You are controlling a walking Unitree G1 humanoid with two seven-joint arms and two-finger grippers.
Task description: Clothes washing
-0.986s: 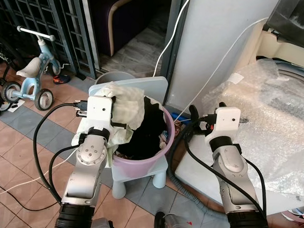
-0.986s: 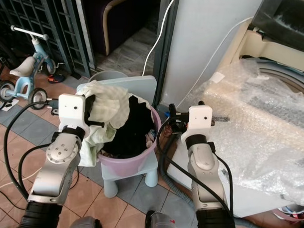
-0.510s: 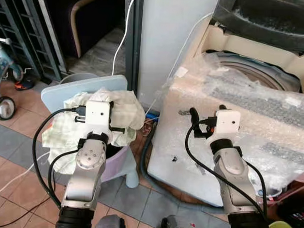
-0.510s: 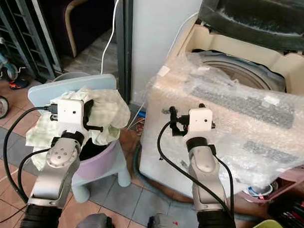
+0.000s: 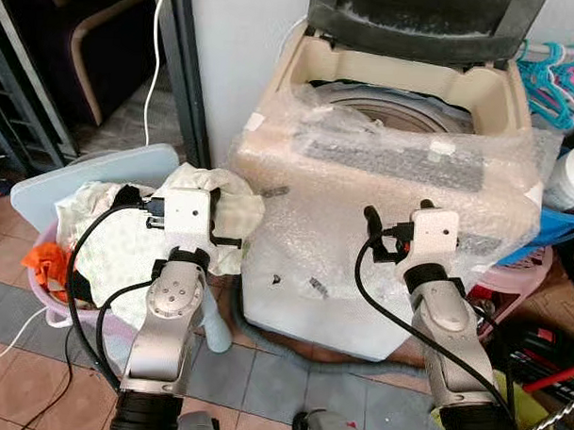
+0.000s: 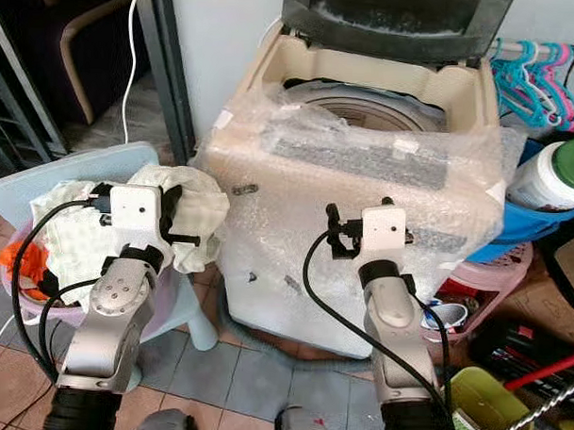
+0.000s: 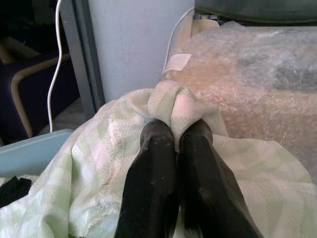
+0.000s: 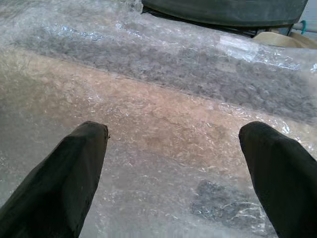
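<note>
A pale green checked cloth (image 5: 232, 211) hangs from my left gripper (image 7: 176, 133), whose fingers are shut on a bunched fold of it. The cloth trails back over the pink laundry basket (image 5: 39, 301) at my left, which holds more clothes, one of them orange (image 5: 46, 262). Straight ahead stands a cream top-loading washing machine (image 5: 395, 87) with its lid (image 5: 421, 14) raised and its drum showing. Bubble wrap (image 5: 362, 218) covers its front and top. My right gripper (image 8: 176, 144) is open, held just in front of the wrapped machine with nothing between its fingers.
The basket rests on a light blue stool (image 5: 91, 166). A grey post (image 5: 186, 70) and a white cable (image 5: 159, 41) rise left of the machine. To the right are teal hangers (image 5: 556, 73), a white jar with a green lid (image 6: 550, 177), a blue tub (image 5: 560, 229) and floor clutter.
The whole view has swung right, from the basket to the washing machine now straight ahead. My left gripper has kept its hold on the green cloth.
</note>
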